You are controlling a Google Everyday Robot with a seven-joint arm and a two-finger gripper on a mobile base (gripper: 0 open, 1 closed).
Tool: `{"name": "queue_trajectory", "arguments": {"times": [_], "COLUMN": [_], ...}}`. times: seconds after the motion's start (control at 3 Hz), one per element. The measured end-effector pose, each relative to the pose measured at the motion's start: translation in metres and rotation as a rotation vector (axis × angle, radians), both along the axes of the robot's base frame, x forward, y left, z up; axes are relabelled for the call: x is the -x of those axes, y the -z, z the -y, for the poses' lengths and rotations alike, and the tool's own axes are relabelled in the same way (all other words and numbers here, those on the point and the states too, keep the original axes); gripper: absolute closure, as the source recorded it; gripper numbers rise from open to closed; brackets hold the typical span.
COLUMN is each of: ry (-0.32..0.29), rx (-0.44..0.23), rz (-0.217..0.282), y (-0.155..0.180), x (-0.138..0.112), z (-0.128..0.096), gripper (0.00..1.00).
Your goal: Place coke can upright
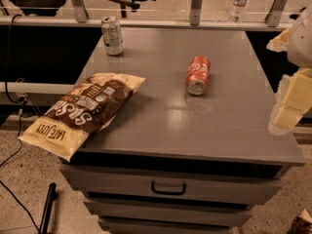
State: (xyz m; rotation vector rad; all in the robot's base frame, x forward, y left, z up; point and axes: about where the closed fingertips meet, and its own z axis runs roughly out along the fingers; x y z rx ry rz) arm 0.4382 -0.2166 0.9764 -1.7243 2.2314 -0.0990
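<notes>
The coke can [197, 75] is red with white script and lies on its side near the middle of the grey cabinet top [195, 126], its silver end facing the front. My gripper [288, 106] is at the right edge of the view, above the cabinet's right side, well to the right of the can and apart from it. It holds nothing that I can see.
A silver-white can [112, 35] stands upright at the back left corner. A brown and yellow chip bag [83, 112] lies on the left side and hangs over the front left edge. A water bottle [239, 3] stands behind the rail. Drawers [168, 188] are below.
</notes>
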Motion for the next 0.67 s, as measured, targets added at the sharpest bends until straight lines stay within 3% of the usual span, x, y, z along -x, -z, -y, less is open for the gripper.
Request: {"name": "queue_trajectory", "arguments": {"times": [0.67], "ry": [-0.011], "rx": [0.017], "rz": [0.01], "y": [0.002], "x": [-0.0049], "z": [-0.0077], "gripper": [0.0]}}
